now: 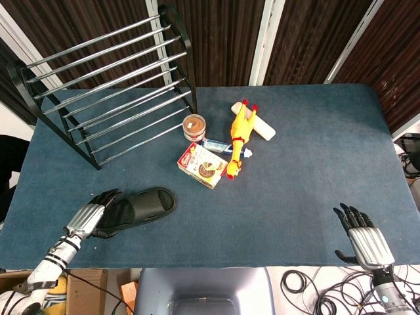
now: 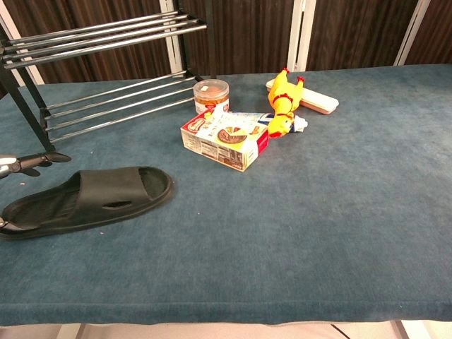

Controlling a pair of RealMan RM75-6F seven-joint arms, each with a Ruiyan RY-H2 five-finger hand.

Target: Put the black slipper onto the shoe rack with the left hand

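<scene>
The black slipper lies flat on the blue table, toe pointing right, in front of the rack. My left hand is at its heel end with the fingers spread apart, and dark fingertips reach in at the chest view's left edge above the heel. The hand does not grip the slipper. The black and chrome shoe rack stands at the back left. My right hand lies open and holds nothing near the table's front right corner; it shows only in the head view.
In the table's middle sit a round tin, a snack box, a yellow rubber chicken, a white bar and a tube. Cables hang below the front edge.
</scene>
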